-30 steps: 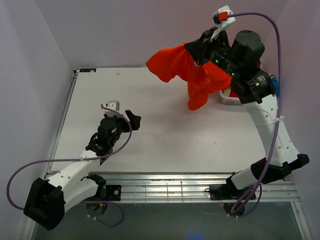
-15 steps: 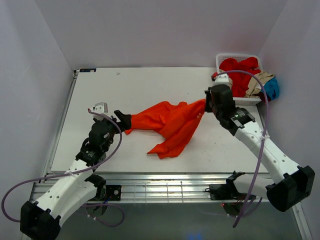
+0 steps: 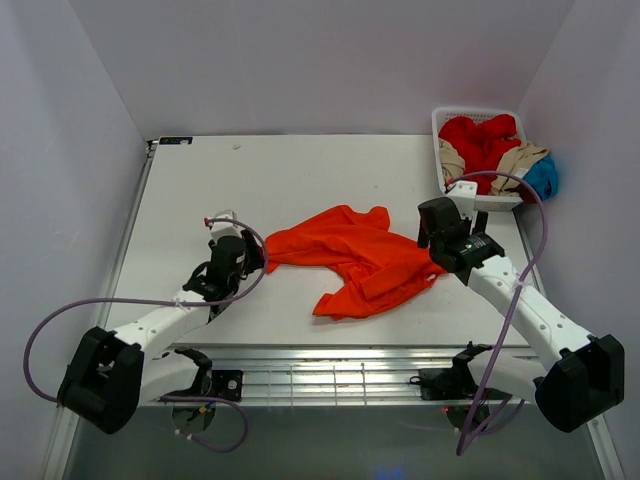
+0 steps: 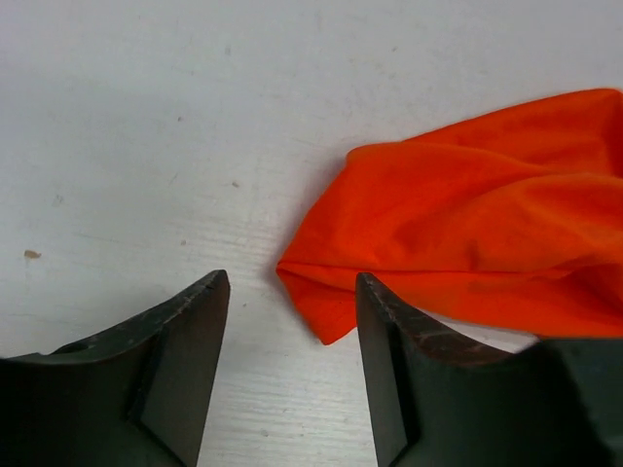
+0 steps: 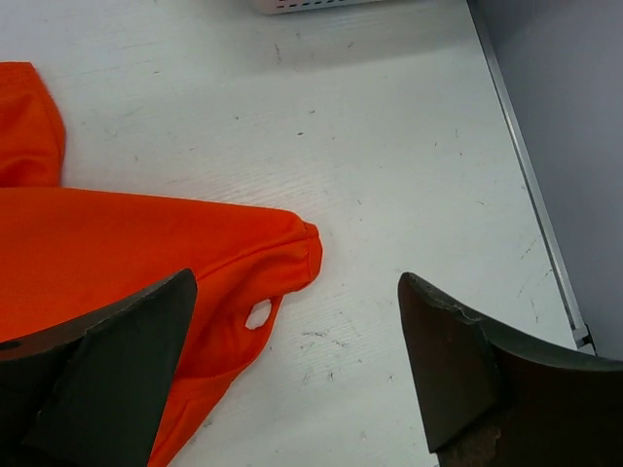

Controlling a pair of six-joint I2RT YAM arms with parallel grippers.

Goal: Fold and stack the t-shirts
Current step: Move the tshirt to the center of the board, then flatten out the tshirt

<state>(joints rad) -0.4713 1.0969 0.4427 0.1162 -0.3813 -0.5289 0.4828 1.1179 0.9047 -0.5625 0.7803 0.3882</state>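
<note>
Table: I see a white top [image 3: 300, 180] with pale walls on the left, far and right sides.
Orange shirt: it [image 3: 360, 255] lies crumpled and unfolded on the table, mid-width and toward the near edge, between my two grippers. All of it rests on the top.
Right arm: it [image 3: 520, 300] reaches from the near right corner toward the shirt's right end.
Left arm: it [image 3: 160, 325] lies low from the near left corner, pointing at the shirt's left end.
Basket: a white one [image 3: 476, 112] sits at the far right corner, well apart from the orange shirt.
Shirts in basket: a red one [image 3: 485, 140] is heaped on top, a tan one [image 3: 520, 158] hangs over the near rim, and a blue one [image 3: 543, 178] shows at the right side.
Right gripper: its [image 5: 294, 280] jaws stand wide over the shirt's right edge. The shirt's right end shows between the tips, with bare table beside it, and I see nothing held.
Left gripper: its [image 4: 290, 282] jaws are apart, narrower than the right's. The shirt's left corner lies on the table just ahead of the gap, and neither finger pinches it.
</note>
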